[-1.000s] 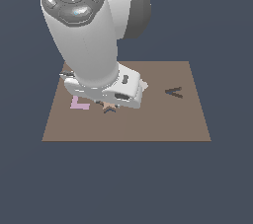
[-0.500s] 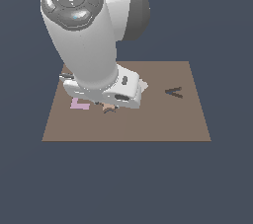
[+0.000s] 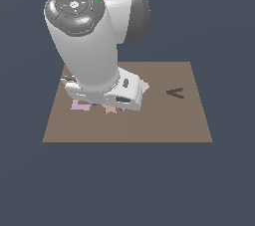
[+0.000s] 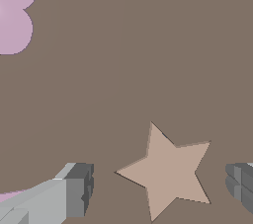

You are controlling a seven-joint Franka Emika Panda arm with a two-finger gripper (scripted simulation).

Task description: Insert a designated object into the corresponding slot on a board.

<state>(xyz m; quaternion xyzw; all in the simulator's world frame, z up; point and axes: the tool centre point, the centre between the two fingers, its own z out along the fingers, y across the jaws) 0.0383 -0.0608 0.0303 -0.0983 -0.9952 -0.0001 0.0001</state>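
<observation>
The light tan star point(image 4: 168, 171) lies flat in its slot in the brown board point(image 4: 148, 45). My gripper point(image 4: 158, 186) is open, with one grey finger point(image 4: 76, 188) on one side of the star and the other finger point(image 4: 241, 183) on the opposite side, both apart from it. In the exterior view the arm's hand point(image 3: 119, 98) hangs low over the board point(image 3: 164, 125), and only a tip of the star point(image 3: 110, 110) shows beneath it. The dark star-shaped slot is hidden in both views.
A pink L-shaped piece lies on the board just to the exterior view's left of the star and also shows in the wrist view point(image 4: 15, 13). An off-white piece point(image 3: 144, 86) peeks out behind the hand. A dark V-shaped cutout point(image 3: 175, 92) sits toward the exterior view's right.
The arm has come down toward the board over the star. The star has moved down into its slot, and the other pieces have not moved.
</observation>
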